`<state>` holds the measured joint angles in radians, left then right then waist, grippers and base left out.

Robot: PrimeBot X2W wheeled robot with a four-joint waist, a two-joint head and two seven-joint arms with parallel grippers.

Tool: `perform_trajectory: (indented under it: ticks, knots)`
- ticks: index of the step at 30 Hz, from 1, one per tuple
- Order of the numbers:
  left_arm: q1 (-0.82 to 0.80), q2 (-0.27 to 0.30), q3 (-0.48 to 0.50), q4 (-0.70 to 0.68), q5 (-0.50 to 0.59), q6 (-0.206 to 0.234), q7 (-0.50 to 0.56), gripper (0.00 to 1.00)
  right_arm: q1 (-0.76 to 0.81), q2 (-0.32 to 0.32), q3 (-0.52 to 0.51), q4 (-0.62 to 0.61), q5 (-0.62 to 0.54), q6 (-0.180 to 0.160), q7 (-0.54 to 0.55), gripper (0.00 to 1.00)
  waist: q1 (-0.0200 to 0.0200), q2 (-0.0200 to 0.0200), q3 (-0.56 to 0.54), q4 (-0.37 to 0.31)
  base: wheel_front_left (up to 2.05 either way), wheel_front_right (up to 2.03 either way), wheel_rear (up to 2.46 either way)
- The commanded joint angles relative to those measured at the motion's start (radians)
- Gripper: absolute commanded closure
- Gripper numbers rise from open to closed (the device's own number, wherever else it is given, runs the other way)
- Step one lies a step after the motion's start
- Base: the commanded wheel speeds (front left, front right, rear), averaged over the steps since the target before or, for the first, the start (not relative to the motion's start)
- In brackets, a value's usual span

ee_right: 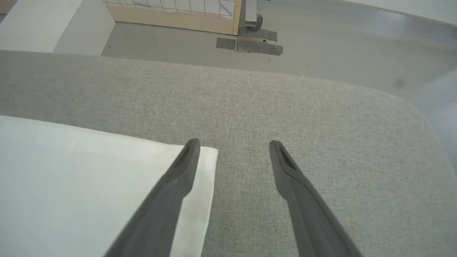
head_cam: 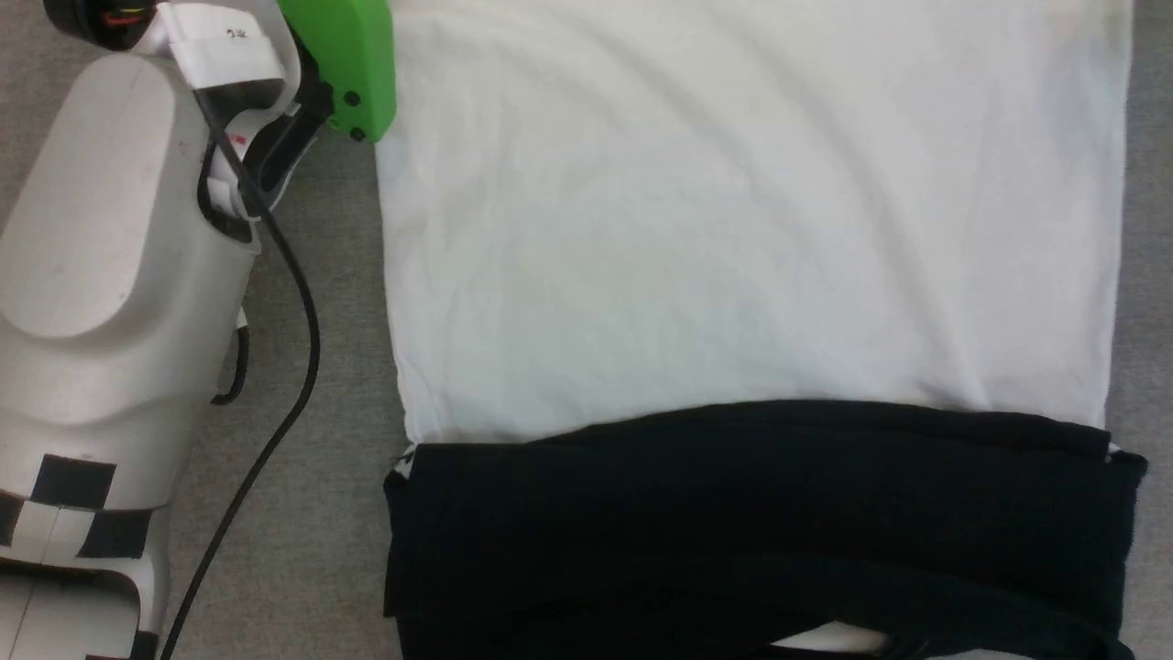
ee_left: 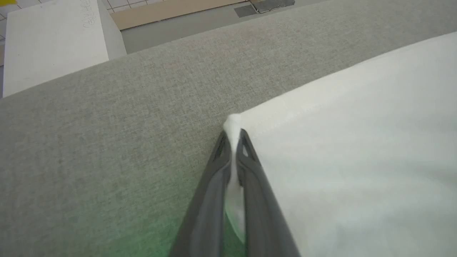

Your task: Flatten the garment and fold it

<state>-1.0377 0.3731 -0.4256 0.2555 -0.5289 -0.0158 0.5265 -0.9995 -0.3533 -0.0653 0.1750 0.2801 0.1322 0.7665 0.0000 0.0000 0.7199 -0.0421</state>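
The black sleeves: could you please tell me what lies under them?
The sleeves lie across the shirt's white body, which also peeks out at their lower edge. Everything else beneath is covered.

The shirt (head_cam: 733, 229) is lying spread flat on the grey fabric surface (head_cam: 330, 367), its white body showing only faint creases. Its black sleeves (head_cam: 751, 513) are lying folded across the end nearest the robot, overlapping each other from edge to edge. One far corner (ee_left: 232, 123) is being pinched up into a small peak.
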Motion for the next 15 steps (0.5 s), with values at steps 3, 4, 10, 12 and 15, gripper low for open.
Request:
perform_trajectory:
  ticks: [3,4,10,12,15]
  knots:
    - [-0.019,-0.010,-0.011,0.013,0.006,0.000,-0.007,1.00,0.008,0.000,0.011,0.043,-0.008,-0.002,0.044,0.00,0.0000,0.0000,0.029,0.037,0.00,0.00,0.00]
    - [-0.022,-0.013,-0.014,0.016,0.006,-0.001,-0.008,1.00,0.013,-0.002,0.013,0.051,-0.008,-0.002,0.057,0.00,0.0000,0.0000,0.031,0.042,0.00,0.00,0.00]
    - [-0.037,-0.025,-0.018,0.031,0.007,0.000,-0.029,1.00,0.026,-0.012,0.000,0.070,-0.020,-0.002,0.059,1.00,0.0000,0.0000,0.037,0.056,0.00,0.00,0.00]
    - [-0.048,-0.024,-0.008,0.032,0.014,0.005,-0.070,1.00,0.019,-0.025,-0.015,0.069,-0.035,-0.002,0.019,1.00,0.0000,0.0000,0.037,0.057,0.00,0.00,0.00]
    - [-0.057,-0.029,0.011,0.037,0.018,0.011,-0.140,1.00,0.009,-0.034,-0.028,0.070,-0.040,-0.002,-0.046,1.00,0.0000,0.0000,0.025,0.056,0.00,0.00,0.00]
